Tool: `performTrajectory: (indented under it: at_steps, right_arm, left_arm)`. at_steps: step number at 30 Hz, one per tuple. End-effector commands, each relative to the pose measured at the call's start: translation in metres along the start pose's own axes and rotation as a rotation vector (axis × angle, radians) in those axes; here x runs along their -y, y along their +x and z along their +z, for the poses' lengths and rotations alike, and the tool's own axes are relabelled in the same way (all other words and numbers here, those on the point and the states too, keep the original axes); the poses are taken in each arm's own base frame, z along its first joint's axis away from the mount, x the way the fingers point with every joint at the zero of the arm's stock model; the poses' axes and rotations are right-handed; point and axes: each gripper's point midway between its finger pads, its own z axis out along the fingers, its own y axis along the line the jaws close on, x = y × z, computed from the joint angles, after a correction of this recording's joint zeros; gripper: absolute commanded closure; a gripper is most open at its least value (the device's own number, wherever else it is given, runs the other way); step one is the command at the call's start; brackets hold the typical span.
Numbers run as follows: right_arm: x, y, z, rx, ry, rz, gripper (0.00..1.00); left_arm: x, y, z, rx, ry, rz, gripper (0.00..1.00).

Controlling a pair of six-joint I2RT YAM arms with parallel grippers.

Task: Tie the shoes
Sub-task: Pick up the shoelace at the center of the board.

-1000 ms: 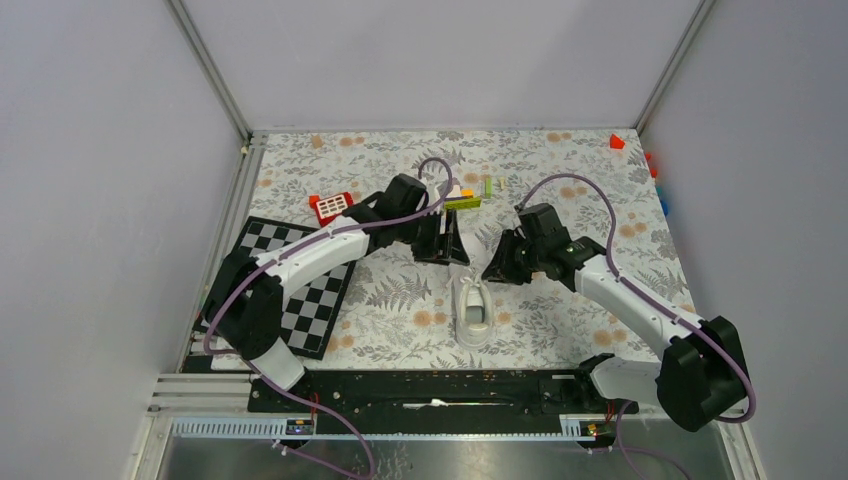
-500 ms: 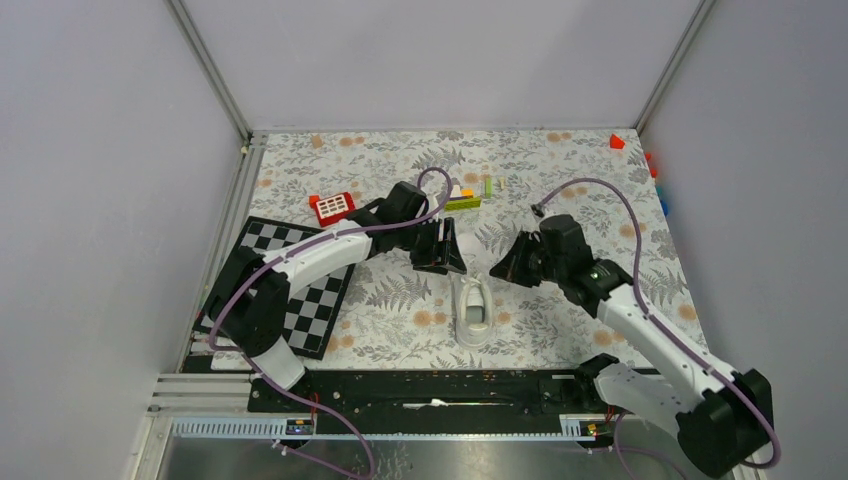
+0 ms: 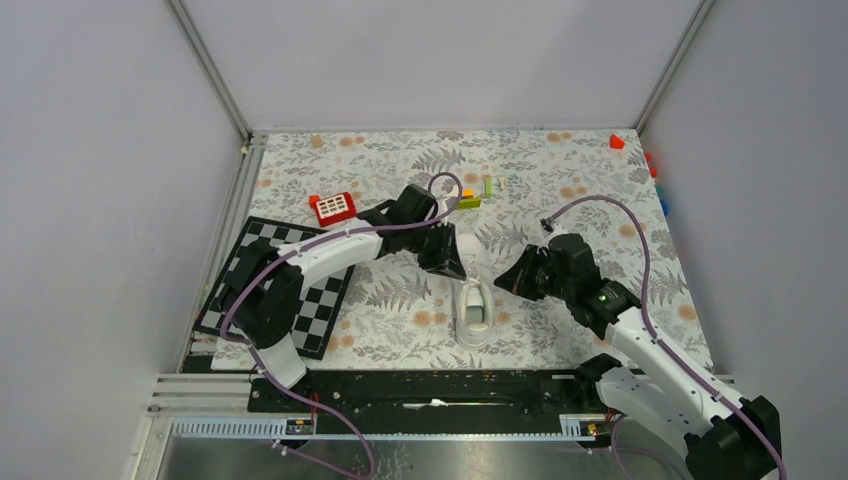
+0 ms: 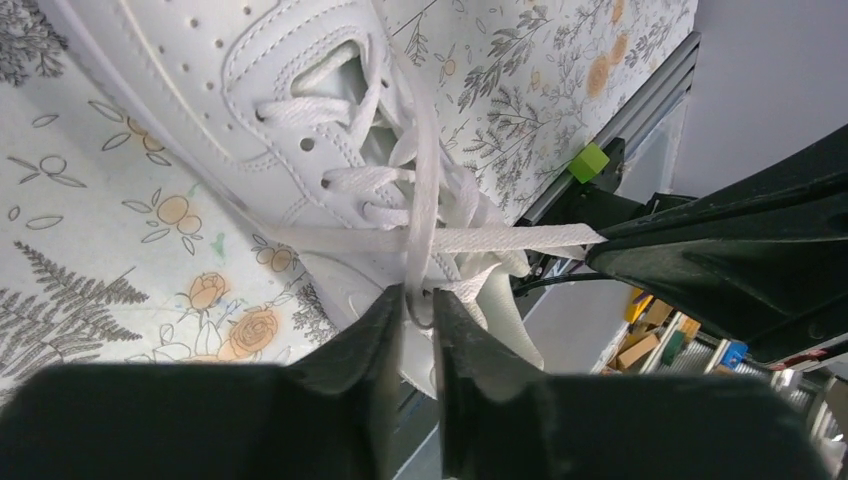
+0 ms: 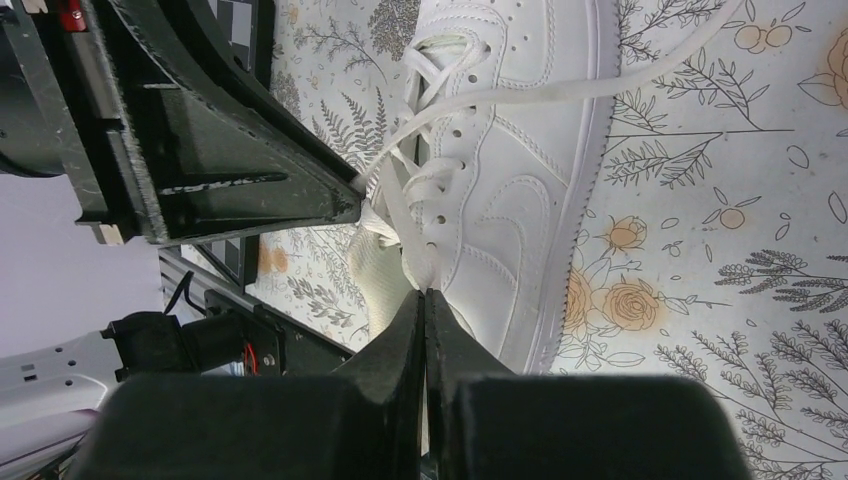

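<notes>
A white sneaker (image 3: 473, 312) lies on the flowered table cover with its toe pointing away from the arm bases; it also shows in the wrist views (image 4: 250, 80) (image 5: 520, 150). My left gripper (image 3: 452, 268) hovers at the shoe's far left. One white lace (image 4: 420, 200) runs down into the narrow gap still left between its jaws (image 4: 418, 305). At the shoe's far right, my right gripper (image 3: 503, 280) is shut on the other lace (image 4: 450, 240), which stretches taut across the shoe to its tips (image 5: 423, 292).
A black-and-white checkerboard mat (image 3: 300, 290) lies left of the shoe. A red toy (image 3: 331, 207) and small coloured blocks (image 3: 465, 198) sit behind the left arm. A red block (image 3: 617, 141) is at the back right. The black base rail (image 3: 430, 390) runs along the near edge.
The right gripper closed on a lace while its arm swung nearer and to the right. The left gripper moved down, closer to the shoe, and its jaws narrowed round the other lace.
</notes>
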Motion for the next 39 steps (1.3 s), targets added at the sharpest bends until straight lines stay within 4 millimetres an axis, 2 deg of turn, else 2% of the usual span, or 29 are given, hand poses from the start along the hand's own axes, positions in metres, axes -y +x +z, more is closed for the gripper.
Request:
performTrajectory:
  at_steps: [1,2,3,6,11,19,26,28,29,30,31,32,34,36,39]
  right_arm:
    - [-0.01,-0.019,-0.002,0.07,-0.015,0.005,1.0]
    - [-0.011,-0.02,-0.002,0.074,-0.015,0.006,1.0]
    - [-0.01,-0.021,-0.003,0.078,-0.013,0.007,1.0]
    - [-0.007,-0.023,-0.006,0.101,0.005,0.016,1.0]
    - [0.007,-0.026,-0.012,0.152,0.071,0.071,1.0]
    - [0.029,-0.003,-0.005,0.114,0.123,0.226,1.0]
    - [0.04,0.014,-0.003,0.06,0.143,0.227,1.0]
    - [0.041,0.015,-0.004,0.058,0.15,0.215,1.0]
    - [0.042,0.015,-0.005,0.059,0.15,0.209,1.0]
    - [0.042,0.015,-0.005,0.06,0.151,0.205,1.0]
    - [0.041,0.014,-0.006,0.062,0.149,0.2,1.0]
    - [0.04,0.013,-0.006,0.063,0.148,0.197,1.0]
    - [0.039,0.011,-0.007,0.065,0.145,0.193,1.0]
    - [0.036,0.01,-0.007,0.066,0.14,0.191,1.0]
    - [0.033,0.008,-0.007,0.065,0.131,0.187,1.0]
  left_arm:
    - [0.027,-0.028,-0.005,0.088,0.055,0.052,0.9]
    - [0.03,-0.031,-0.009,0.112,0.052,0.058,0.99]
    - [0.033,-0.034,-0.014,0.134,0.052,0.067,1.0]
    - [0.042,-0.038,-0.03,0.191,0.054,0.103,1.0]
    - [0.051,-0.031,-0.053,0.243,0.079,0.155,1.0]
    - [0.038,-0.006,-0.059,0.244,0.087,0.155,1.0]
    - [0.01,0.011,-0.053,0.251,0.03,0.102,1.0]
    - [0.008,0.009,-0.05,0.259,0.028,0.085,1.0]
    - [0.01,0.005,-0.051,0.271,0.026,0.078,0.96]
    - [0.012,-0.002,-0.052,0.29,0.019,0.072,0.88]
    - [0.014,-0.01,-0.053,0.312,0.006,0.066,0.71]
    - [0.016,-0.02,-0.055,0.338,-0.011,0.062,0.36]
    - [0.02,-0.041,-0.058,0.389,-0.048,0.06,0.05]
    - [0.02,-0.057,-0.05,0.398,-0.074,0.069,0.01]
    - [0.014,-0.072,-0.028,0.334,-0.12,0.087,0.04]
